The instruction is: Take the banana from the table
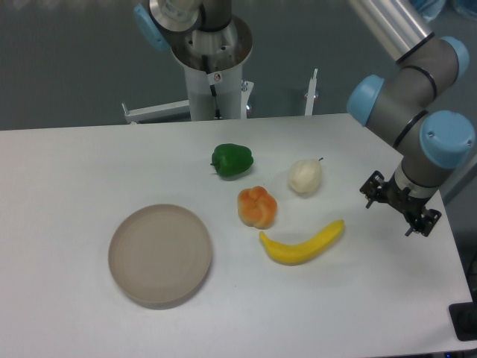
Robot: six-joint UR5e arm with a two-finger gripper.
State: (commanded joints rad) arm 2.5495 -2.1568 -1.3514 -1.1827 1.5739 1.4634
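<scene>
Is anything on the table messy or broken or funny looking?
Nothing stands out. The banana, orange pepper, green pepper and pear lie whole on the table. The plate sits flat and empty. Nothing is spilled.

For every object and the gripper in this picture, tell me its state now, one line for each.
Curved yellow banana: lying flat on the white table, untouched.
Orange lobed pepper: resting on the table, close to the banana.
Green pepper: resting on the table.
Whitish pear: resting on the table.
Round beige-grey plate: empty.
Gripper: right of the banana, holding nothing; open.
</scene>
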